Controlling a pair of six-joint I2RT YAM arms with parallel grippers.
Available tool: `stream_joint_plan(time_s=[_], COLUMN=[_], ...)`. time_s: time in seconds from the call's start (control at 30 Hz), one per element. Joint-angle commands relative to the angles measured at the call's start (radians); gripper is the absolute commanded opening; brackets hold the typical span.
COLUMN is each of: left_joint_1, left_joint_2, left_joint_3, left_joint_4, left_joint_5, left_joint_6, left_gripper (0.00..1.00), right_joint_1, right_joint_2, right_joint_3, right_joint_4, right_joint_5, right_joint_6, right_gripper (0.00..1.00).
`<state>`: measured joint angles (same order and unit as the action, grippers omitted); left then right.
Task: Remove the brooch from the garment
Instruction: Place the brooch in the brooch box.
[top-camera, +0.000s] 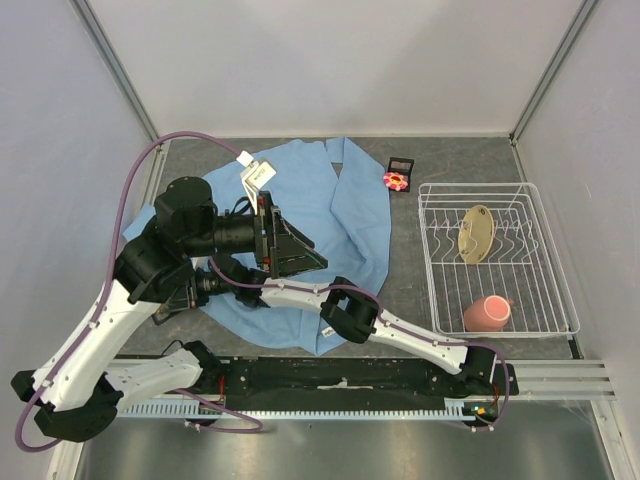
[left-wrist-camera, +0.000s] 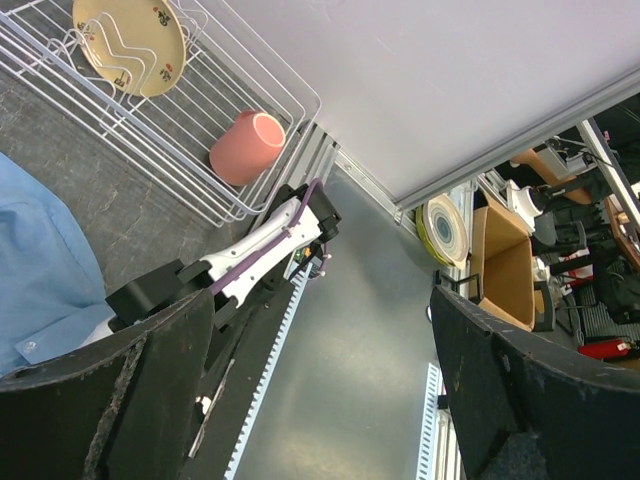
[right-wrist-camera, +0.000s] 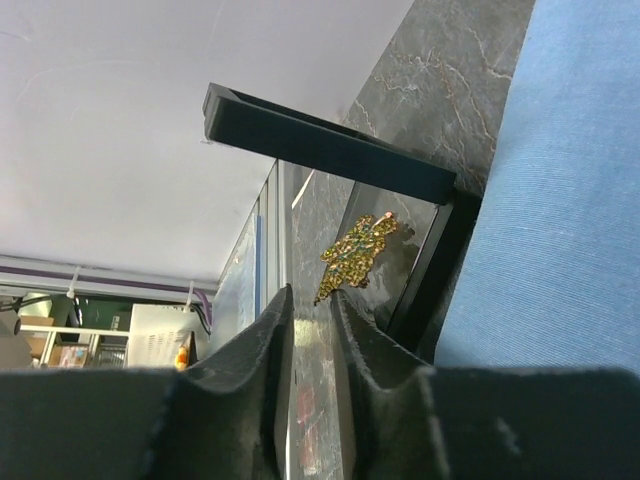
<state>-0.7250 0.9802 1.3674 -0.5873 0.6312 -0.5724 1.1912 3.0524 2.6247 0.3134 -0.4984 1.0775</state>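
Here, brooch on table beside garment, left gripper gaping

Small pink flower-shaped brooch off the cloth, just beside the right edge of the spread light-blue garment.

Grey table: shirt; brooch; wire rack; case (dark)
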Motion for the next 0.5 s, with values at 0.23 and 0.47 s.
stream_joint_plan(time_s=[0.23, 0.47], left_joint_1=[-0.005, -0.007], left_joint_2=[0.005, 0.026], left_joint_3=[0.044, 0.098], left_joint_4=[0.024, -0.017], left_joint_5=[0.021, -0.002], left_joint_6=[-0.012, 0.008], left_gripper=[0.94, 0.95], right_joint_1=[-0.036, -0.073], right_joint_2=[-0.139, -0.357], right_joint_3=[-0.086, -0.31], right_joint_4=[-0.046, 0.019], right_joint_5=[-0.052, -0.094], right_joint_6=[-0.091, -0.125], right_gripper=[0.35, 0.38])
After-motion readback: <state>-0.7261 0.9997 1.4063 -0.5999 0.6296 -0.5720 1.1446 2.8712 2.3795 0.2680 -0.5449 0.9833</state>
